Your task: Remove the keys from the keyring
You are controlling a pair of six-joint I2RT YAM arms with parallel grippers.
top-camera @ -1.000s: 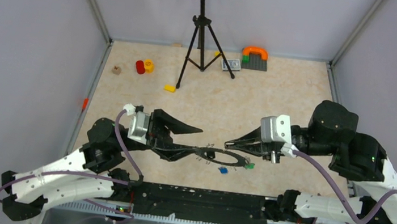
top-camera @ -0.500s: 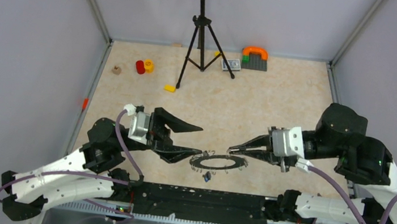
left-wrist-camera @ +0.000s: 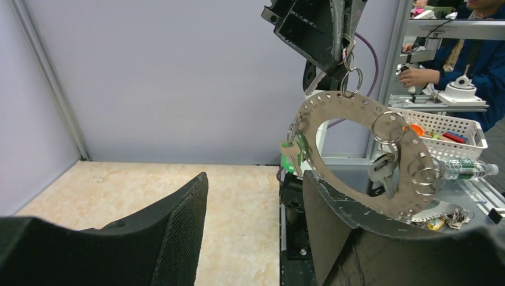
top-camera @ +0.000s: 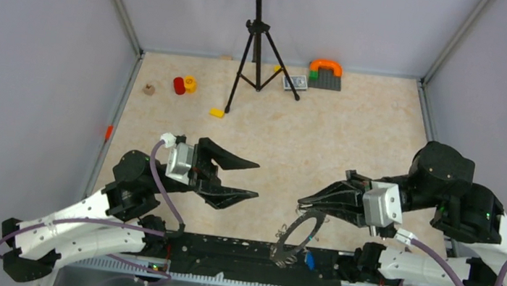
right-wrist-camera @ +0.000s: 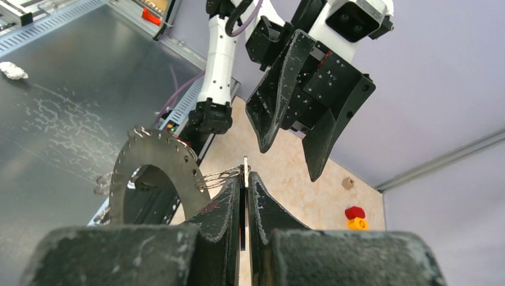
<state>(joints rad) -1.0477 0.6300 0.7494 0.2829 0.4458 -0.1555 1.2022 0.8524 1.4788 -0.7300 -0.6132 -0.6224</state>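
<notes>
Grey metal keyring (top-camera: 297,239): flat, wide, perforated round the rim, with a large central hole. It is judged stiff, fairly heavy and slick on its faces. It is hung tilted at 6 o'clock of the tabletop (top-camera: 310,135), over the near edge and clear of the surface.

At the ring's 12 o'clock the right tool (top-camera: 307,202) is pressed together, pinching a small split ring (left-wrist-camera: 351,76) threaded through the rim. At 10 o'clock of the ring the left tool (top-camera: 255,180) is spread, empty and apart from it.

Several keys (left-wrist-camera: 381,170) are seen dangling, judged light and free-swinging. A blue tag (top-camera: 309,259) is noted at 4 o'clock. Hold is best taken on bare rim, and each key by its head.
</notes>
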